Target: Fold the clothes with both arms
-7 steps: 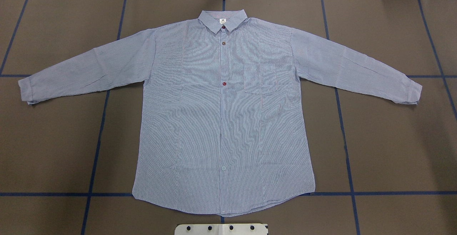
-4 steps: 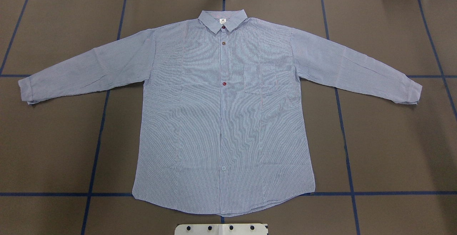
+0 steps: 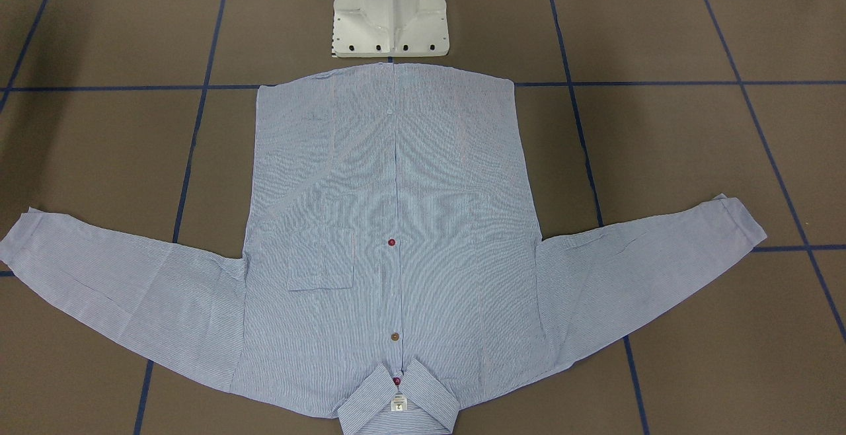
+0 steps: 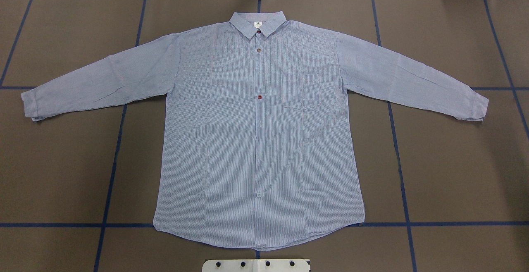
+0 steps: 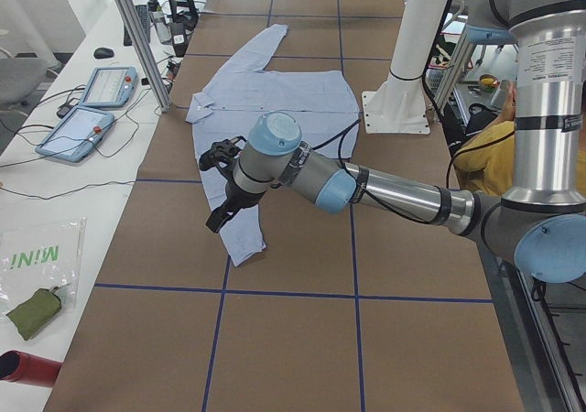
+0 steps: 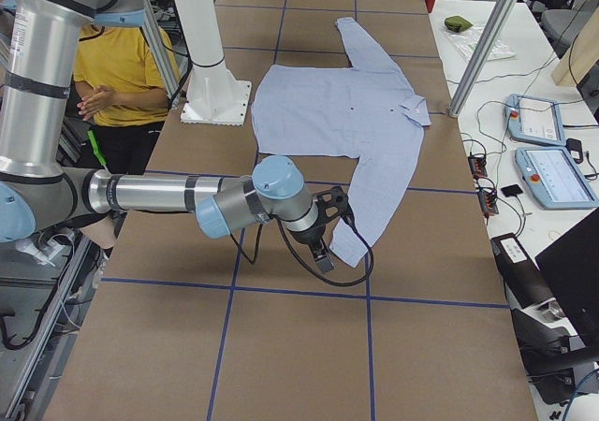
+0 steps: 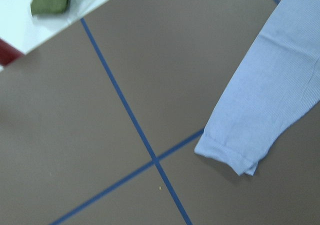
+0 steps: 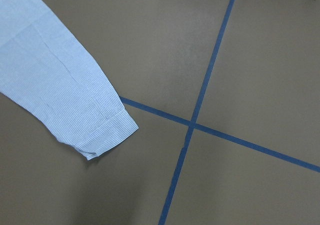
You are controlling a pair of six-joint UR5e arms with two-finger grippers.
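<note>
left hand (image 5: 218,185) | right hand (image 6: 329,226) | grip: cannot tell, both | each near a shirt (image 4: 256,139) cuff

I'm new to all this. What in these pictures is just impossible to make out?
- Neck label: print too small in the overhead view.
- Collar: cut off by the front-facing view's bottom edge.
- Person in yellow: face hidden behind the right arm, exterior right view.
</note>
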